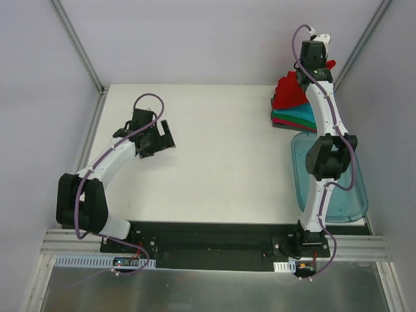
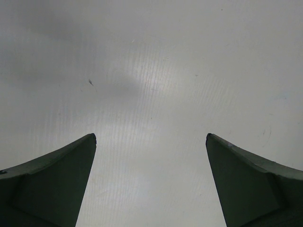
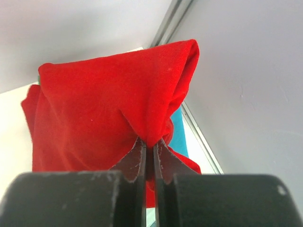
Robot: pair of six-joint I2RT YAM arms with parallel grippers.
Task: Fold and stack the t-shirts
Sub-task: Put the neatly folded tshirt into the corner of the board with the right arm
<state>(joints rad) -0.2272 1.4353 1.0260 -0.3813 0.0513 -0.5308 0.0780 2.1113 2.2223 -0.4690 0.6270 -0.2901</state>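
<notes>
My right gripper (image 3: 152,142) is shut on a fold of the bright red t-shirt (image 3: 109,99), which bunches up in front of the fingers. From above, the red t-shirt (image 1: 289,91) hangs from that gripper (image 1: 327,63) over the back right corner. Below it lies a stack of folded t-shirts: teal on top, green and crimson-pink (image 1: 285,121) edges under it. A strip of teal cloth (image 3: 179,127) shows past the red one. My left gripper (image 1: 162,136) hovers open over bare table at the left, nothing between its fingers (image 2: 71,165).
A clear bluish plastic tub (image 1: 338,195) sits along the right edge, partly under the right arm. The white table (image 1: 221,149) is framed by metal posts and grey walls at the back and sides.
</notes>
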